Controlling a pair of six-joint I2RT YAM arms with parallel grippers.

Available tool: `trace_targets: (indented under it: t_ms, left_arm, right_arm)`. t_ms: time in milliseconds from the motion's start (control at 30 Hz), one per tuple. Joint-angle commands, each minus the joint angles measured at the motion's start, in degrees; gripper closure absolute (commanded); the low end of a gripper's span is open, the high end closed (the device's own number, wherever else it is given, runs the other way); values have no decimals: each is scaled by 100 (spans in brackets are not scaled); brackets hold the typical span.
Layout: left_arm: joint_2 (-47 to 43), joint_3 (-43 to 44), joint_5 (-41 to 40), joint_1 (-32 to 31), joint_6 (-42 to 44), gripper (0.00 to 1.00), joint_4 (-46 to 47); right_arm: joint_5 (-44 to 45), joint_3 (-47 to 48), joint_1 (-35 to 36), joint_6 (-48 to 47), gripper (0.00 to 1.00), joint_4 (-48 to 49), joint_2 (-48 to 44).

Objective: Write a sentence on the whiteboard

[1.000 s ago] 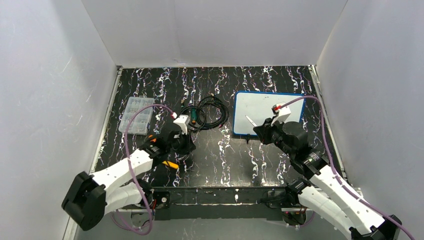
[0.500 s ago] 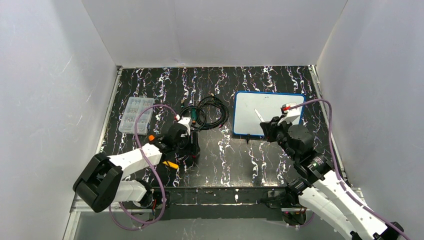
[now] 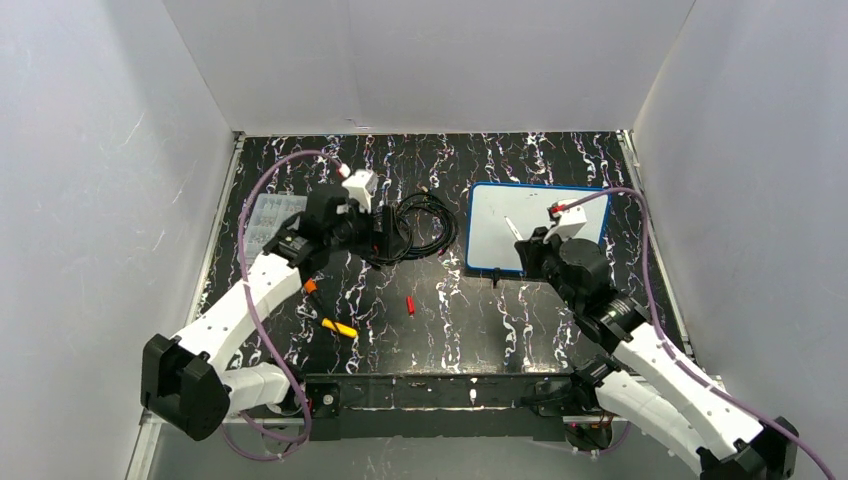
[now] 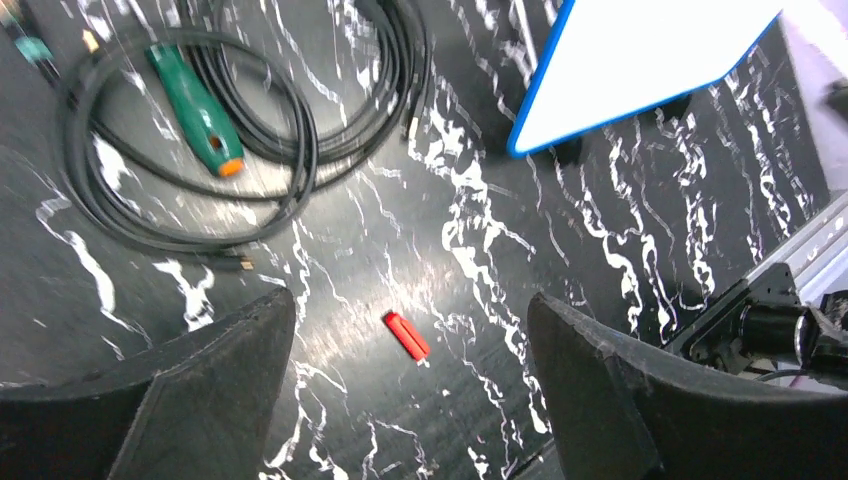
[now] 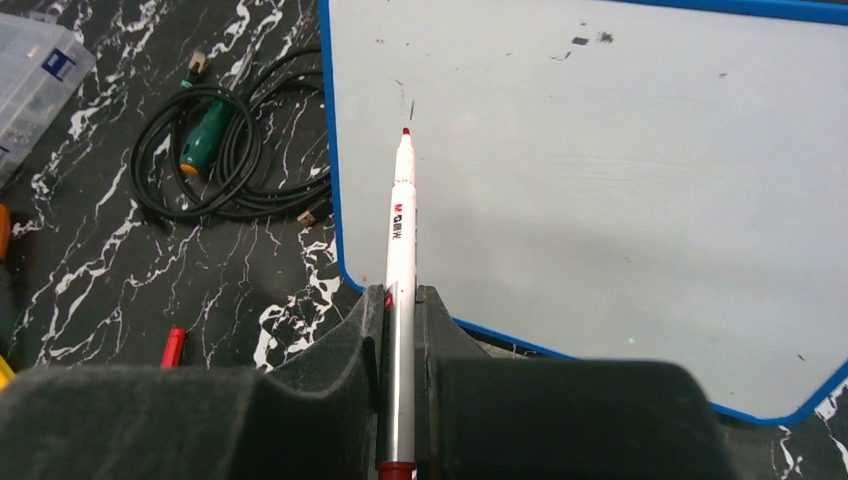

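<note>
The whiteboard (image 3: 545,222) (image 5: 600,190) (image 4: 640,50), white with a blue frame, lies at the back right. Its face is bare apart from a few small specks, and no sentence is in view on it. My right gripper (image 3: 527,253) (image 5: 400,295) is shut on a white marker (image 5: 401,230). The marker's red tip (image 5: 405,131) points over the board's near left part. My left gripper (image 3: 385,233) (image 4: 410,300) hangs open and empty, high above the table by the cable coil. A small red cap (image 3: 410,305) (image 4: 407,335) (image 5: 173,347) lies loose on the table below it.
A black cable coil (image 3: 415,225) (image 4: 190,150) (image 5: 230,165) holds a green-handled tool (image 4: 195,110). A clear plastic box (image 3: 268,222) (image 5: 30,70) sits at the left, partly behind the left arm. An orange-yellow tool (image 3: 337,327) lies near the front. White walls close in three sides.
My left gripper opened and let go of the red cap, which now lies on the table. That arm then rose and swung back toward the cable coil. The right gripper barely shifted.
</note>
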Motion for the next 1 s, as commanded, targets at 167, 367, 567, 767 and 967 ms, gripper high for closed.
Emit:
trace_targets:
  t_ms: [167, 367, 567, 767, 967]
  left_arm:
    - [-447, 421, -65, 344, 1123, 14, -672]
    - [-745, 228, -17, 353, 1166, 14, -655]
    - [-776, 250, 94, 353, 1123, 14, -665]
    - [-819, 241, 144, 353, 1103, 14, -656]
    - [-824, 241, 153, 353, 1110, 14, -656]
  right_arm:
    - [-178, 451, 38, -24, 99, 1322, 994]
    - [155, 647, 274, -128, 99, 1678, 1531]
    - [602, 755, 465, -203, 99, 1855, 1893]
    - [755, 772, 508, -255, 99, 2075, 2147]
    - [840, 772, 512, -309, 99, 2159, 2284]
